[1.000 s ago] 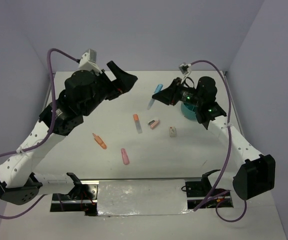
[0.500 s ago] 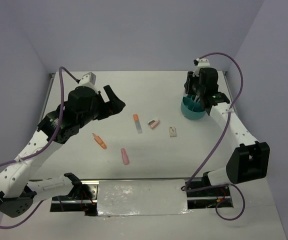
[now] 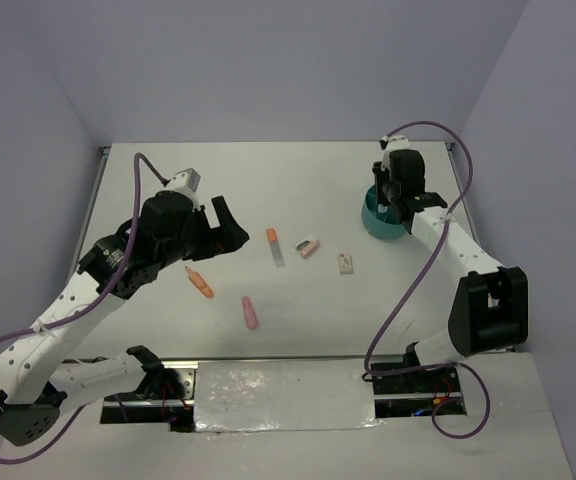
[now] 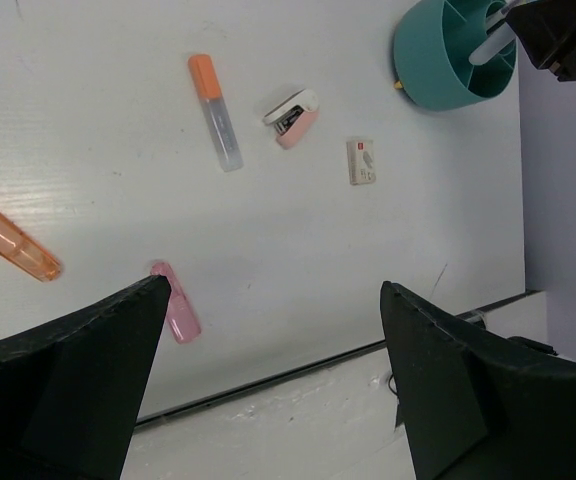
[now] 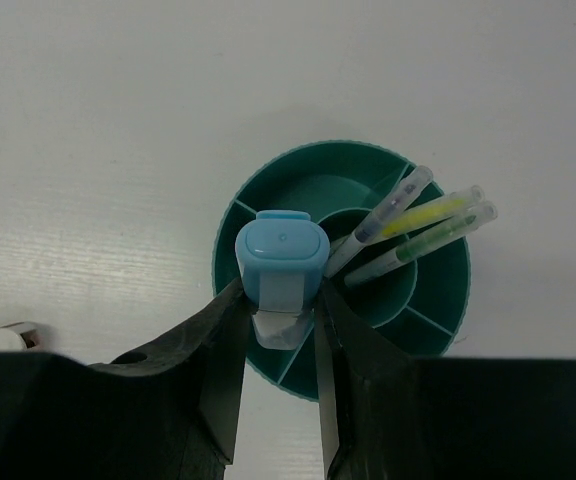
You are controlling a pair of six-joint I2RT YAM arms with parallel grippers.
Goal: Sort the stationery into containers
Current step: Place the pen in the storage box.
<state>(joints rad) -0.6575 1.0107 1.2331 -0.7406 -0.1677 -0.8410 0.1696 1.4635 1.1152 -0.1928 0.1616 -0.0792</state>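
Three pens [image 5: 408, 220] stand in the teal organiser [image 5: 438, 290]. The right pincer [image 5: 278, 300] grips a blue highlighter [image 5: 281, 250] over it. Beneath the wide, empty left pincer [image 4: 273, 300], an orange highlighter [image 4: 13, 240], pink highlighter [image 4: 176, 312], orange-capped pen [image 4: 216, 115], small pink piece [image 4: 293, 117] and white eraser [image 4: 361, 160] lie unsorted on the bench [image 4: 88, 150].

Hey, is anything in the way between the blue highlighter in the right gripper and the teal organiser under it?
Nothing visible is. The right gripper holds the blue highlighter upright over the teal organiser, and the three pens inside lean away to its side, not beneath it.
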